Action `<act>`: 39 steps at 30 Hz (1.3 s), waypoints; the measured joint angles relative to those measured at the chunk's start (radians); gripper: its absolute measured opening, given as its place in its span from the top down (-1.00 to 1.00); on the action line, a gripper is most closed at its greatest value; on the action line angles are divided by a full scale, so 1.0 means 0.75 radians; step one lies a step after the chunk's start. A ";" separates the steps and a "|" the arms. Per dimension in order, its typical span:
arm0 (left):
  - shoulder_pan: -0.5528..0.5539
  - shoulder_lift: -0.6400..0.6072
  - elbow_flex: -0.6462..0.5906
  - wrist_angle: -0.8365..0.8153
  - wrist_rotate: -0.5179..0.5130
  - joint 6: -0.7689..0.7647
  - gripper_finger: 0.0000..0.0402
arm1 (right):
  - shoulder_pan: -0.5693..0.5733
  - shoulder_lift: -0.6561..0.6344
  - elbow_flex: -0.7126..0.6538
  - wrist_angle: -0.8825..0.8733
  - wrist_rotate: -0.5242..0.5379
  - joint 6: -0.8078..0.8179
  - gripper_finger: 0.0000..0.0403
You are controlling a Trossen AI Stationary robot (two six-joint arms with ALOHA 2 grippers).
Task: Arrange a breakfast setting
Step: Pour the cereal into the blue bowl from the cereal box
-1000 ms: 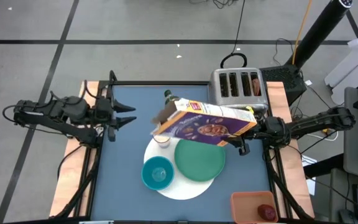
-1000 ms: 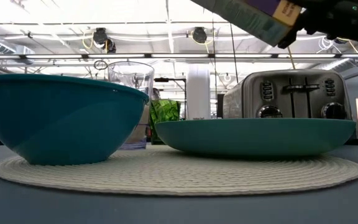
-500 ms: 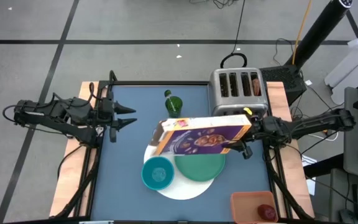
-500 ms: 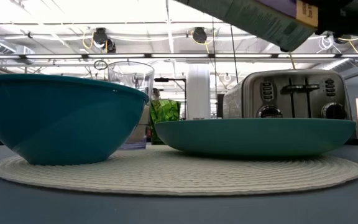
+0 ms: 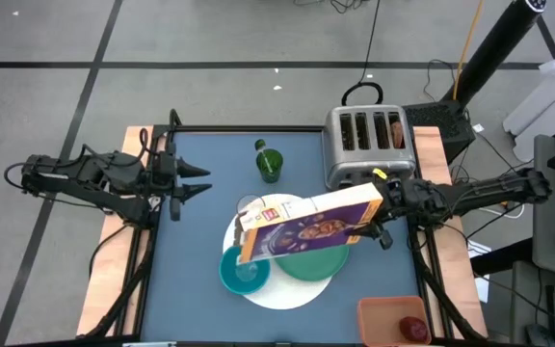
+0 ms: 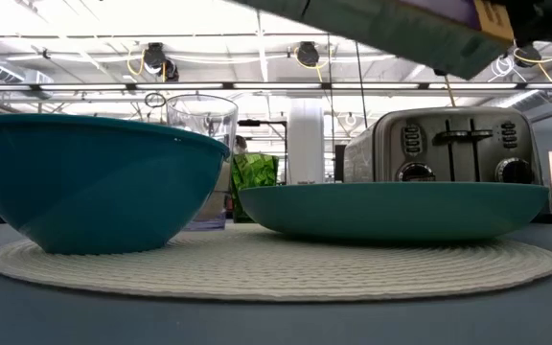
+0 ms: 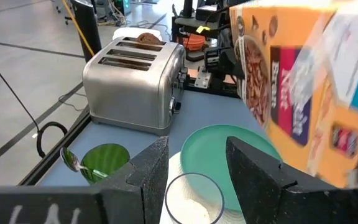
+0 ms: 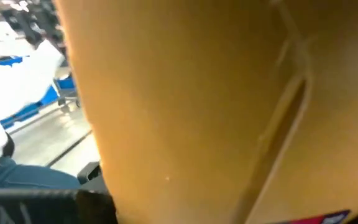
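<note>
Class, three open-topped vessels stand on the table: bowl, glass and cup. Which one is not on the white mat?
The green cup. It stands alone on the blue tabletop near the toaster, while the teal bowl and clear glass sit on the white mat.

Overhead camera looks straight down; the table-level camera sits close, both sharing the teal bowl (image 5: 244, 269) and toaster (image 6: 447, 144).

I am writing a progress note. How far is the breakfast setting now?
Done: the white mat carries the green plate, teal bowl and clear glass. In hand: the right gripper holds the purple cereal box tilted above the bowl. Left: the green cup stands apart, the dark-red fruit lies in the tray.
</note>
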 joint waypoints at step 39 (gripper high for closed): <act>0.000 0.000 0.000 0.001 -0.001 -0.021 0.16 | 0.002 0.020 0.199 -0.467 -0.052 0.008 -0.03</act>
